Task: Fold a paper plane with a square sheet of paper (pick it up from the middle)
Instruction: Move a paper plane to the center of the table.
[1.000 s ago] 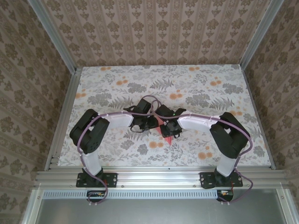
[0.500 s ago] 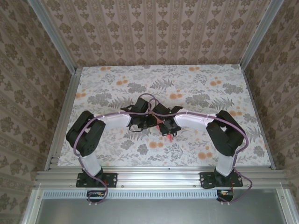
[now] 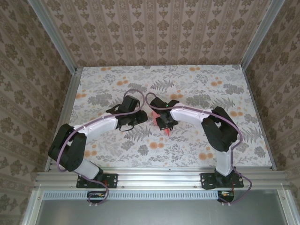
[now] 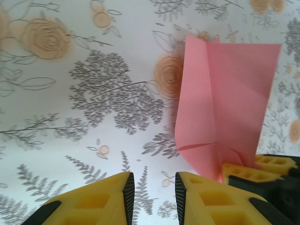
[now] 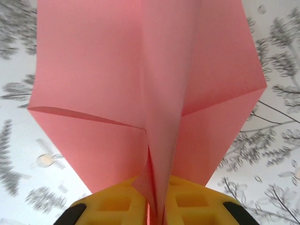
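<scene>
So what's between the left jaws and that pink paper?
Just bare flowered table, as the left wrist view shows. The paper itself is pinched in the right jaws.

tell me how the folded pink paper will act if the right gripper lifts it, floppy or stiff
Probably light and floppy: the paper plane is thin, and its flap curls loose. The centre crease likely stiffens it lengthwise. Pinched only at one end by the right gripper, it may sag or swing.

Left tool (image 4: 153, 190) at the bottom edge, yellow fingers (image 4: 105, 199) slightly apart around nothing, creased pink paper plane (image 4: 225, 98) to the right, lower tip meeting the right tool (image 4: 255, 171), floral-printed table (image 4: 70, 117) beneath
</scene>
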Controlling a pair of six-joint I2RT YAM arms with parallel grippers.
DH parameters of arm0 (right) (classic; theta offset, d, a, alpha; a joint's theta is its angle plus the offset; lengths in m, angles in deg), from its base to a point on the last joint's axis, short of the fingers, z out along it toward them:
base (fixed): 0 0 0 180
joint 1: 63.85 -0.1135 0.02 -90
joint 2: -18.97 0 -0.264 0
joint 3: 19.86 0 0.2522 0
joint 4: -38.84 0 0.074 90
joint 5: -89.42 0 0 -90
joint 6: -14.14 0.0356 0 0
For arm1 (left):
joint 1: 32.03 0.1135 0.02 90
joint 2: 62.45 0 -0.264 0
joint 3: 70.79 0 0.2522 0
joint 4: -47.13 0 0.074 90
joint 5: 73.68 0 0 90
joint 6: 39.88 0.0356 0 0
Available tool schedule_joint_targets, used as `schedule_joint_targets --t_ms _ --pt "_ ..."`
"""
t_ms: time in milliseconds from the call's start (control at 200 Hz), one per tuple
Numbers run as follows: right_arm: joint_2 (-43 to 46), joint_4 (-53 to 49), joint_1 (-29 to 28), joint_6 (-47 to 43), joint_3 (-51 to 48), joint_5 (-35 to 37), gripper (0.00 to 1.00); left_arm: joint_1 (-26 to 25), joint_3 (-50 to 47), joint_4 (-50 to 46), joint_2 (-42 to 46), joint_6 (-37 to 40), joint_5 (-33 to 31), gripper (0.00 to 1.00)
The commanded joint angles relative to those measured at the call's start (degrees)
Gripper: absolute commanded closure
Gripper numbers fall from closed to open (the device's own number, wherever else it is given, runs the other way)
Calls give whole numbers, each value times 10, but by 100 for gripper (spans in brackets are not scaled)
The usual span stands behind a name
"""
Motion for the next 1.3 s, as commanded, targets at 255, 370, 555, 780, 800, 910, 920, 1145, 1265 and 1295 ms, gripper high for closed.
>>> schedule_joint_targets --t_ms 255,370,555,780,800,910,920,1145,1265,1295 --pt "-33 -28 5 23 23 -29 75 9 -9 -18 20 8 -5 68" --pt "-37 -31 5 23 26 -27 86 9 -4 -18 17 9 -1 68" --pt "-31 -37 5 47 27 11 89 9 -2 -22 19 9 -1 68" --pt "9 -42 16 61 24 59 93 8 3 -29 20 12 2 69" --pt "8 -43 18 62 24 60 93 8 3 -29 20 13 2 69" --pt "-7 -36 27 69 17 46 91 7 4 -29 20 12 2 69" --pt "-10 -35 27 68 17 43 91 6 4 -28 20 12 2 69" --pt "-34 -27 27 73 20 19 83 4 5 -32 22 12 0 69" --pt "-24 -38 30 65 31 15 80 3 7 -35 22 13 -1 69" --pt "-19 -42 30 62 33 17 77 3 8 -35 23 14 -1 69"
